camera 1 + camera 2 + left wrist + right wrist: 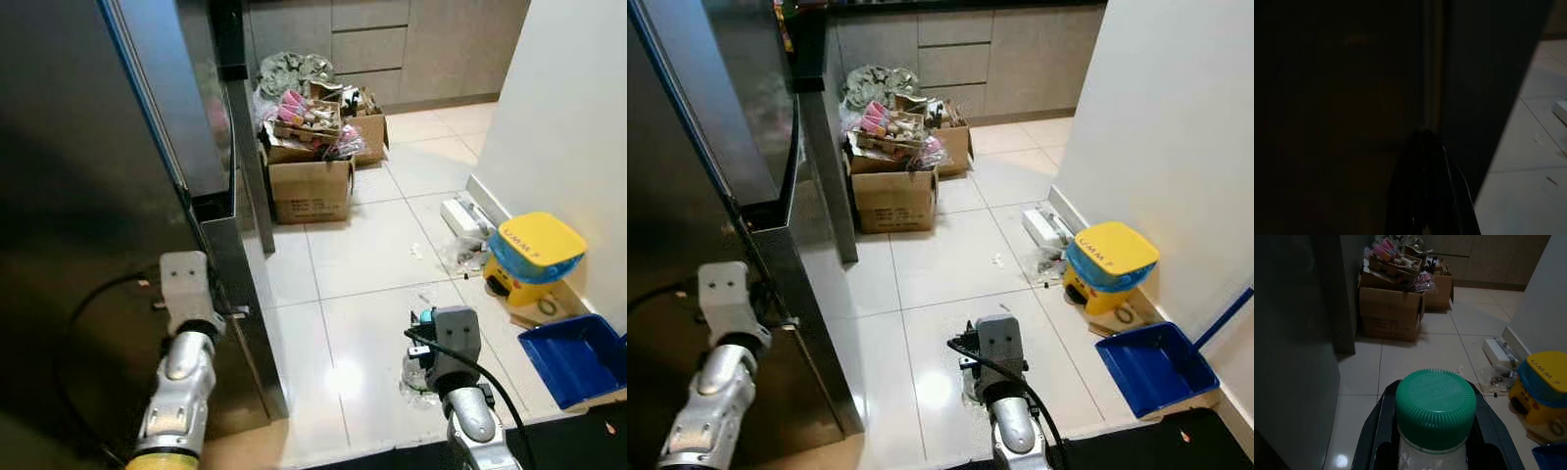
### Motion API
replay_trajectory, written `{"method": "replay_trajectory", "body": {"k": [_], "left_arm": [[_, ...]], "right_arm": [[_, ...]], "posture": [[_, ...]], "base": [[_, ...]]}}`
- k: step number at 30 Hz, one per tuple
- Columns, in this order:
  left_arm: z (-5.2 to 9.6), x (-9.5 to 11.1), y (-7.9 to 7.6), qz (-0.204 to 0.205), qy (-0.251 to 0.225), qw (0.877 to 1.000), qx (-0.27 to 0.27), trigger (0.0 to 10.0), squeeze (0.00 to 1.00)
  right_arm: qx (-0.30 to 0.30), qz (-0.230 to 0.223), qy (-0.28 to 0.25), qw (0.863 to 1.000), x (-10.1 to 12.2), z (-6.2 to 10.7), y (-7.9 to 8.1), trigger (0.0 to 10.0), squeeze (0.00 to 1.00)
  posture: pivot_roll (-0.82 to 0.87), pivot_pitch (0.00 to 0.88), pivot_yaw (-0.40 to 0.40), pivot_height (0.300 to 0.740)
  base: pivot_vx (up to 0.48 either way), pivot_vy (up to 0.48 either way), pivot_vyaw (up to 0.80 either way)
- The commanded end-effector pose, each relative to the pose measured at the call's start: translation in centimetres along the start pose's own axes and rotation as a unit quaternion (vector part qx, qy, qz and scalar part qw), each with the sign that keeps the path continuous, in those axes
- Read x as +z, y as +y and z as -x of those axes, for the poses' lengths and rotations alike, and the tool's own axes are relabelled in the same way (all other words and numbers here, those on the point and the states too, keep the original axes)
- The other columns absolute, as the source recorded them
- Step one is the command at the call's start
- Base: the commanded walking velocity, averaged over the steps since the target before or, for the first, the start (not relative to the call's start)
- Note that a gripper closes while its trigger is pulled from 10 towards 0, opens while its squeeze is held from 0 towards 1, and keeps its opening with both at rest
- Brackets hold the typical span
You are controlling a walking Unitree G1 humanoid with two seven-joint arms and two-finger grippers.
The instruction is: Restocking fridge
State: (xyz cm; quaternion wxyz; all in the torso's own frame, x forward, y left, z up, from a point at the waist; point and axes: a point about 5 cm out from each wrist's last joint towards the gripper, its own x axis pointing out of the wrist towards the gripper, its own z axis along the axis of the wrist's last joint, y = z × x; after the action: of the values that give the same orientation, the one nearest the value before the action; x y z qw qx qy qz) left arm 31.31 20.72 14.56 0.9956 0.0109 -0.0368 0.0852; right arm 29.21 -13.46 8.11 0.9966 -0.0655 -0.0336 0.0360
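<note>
Right gripper [1435, 440] clamps a green-lidded jar [1435, 406] — left gripper [1422, 147] pinched together at the fridge door [78, 196].

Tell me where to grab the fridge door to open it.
Take the door by its free vertical edge, reaching into the seam beside it. The face is flat and glossy with no handle visible, so that edge is probably the only purchase. The left gripper is at that edge; the right gripper is shut on a jar.
</note>
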Motion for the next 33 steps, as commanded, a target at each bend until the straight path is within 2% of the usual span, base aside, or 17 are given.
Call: {"method": "replay_trajectory", "body": {"k": [1, 10, 13, 15, 26, 33], "left_arm": [[0.0, 0.4, 1.1, -0.020, -0.003, 1.000, 0.020, 10.0, 0.00], [-1.1, 2.0, 0.1, -0.022, -0.032, 0.999, 0.002, 10.0, 0.00], [-0.9, 2.2, -0.5, -0.047, -0.032, 0.998, -0.039, 10.0, 0.00], [-0.7, 2.2, -0.5, -0.053, -0.032, 0.997, -0.044, 10.0, 0.00], [-1.5, 2.9, -0.7, -0.050, -0.052, 0.997, -0.018, 10.0, 0.00], [-1.6, 3.2, 0.2, -0.070, -0.054, 0.996, -0.006, 10.0, 0.00]], "right_arm": [[-0.005, -0.005, 0.000, 1.000, -0.2, 0.1, 0.0, 10.0, 0.00], [-0.005, -0.011, -0.002, 1.000, -0.1, -0.1, 0.6, 10.0, 0.00], [-0.009, -0.011, 0.002, 1.000, -0.4, 0.0, 0.4, 10.0, 0.00], [-0.011, -0.012, 0.005, 1.000, -0.6, 0.1, 0.3, 10.0, 0.00], [-0.016, -0.009, 0.008, 1.000, -0.8, 0.1, 0.0, 10.0, 0.00], [-0.017, -0.008, 0.009, 1.000, -0.9, 0.2, -0.1, 10.0, 0.00]], "posture": [[-0.09, 0.073, 0.073, 0.721], [-0.09, 0.069, 0.084, 0.721], [-0.09, 0.069, 0.087, 0.721], [-0.09, 0.069, 0.087, 0.721], [-0.10, 0.068, 0.086, 0.721], [-0.10, 0.072, 0.082, 0.721]], "base": [[0.000, 0.000, 0.00], [0.000, 0.000, 0.00], [0.000, 0.000, 0.00], [0.000, 0.000, 0.00], [0.000, 0.000, 0.00], [0.000, 0.000, 0.00]]}}
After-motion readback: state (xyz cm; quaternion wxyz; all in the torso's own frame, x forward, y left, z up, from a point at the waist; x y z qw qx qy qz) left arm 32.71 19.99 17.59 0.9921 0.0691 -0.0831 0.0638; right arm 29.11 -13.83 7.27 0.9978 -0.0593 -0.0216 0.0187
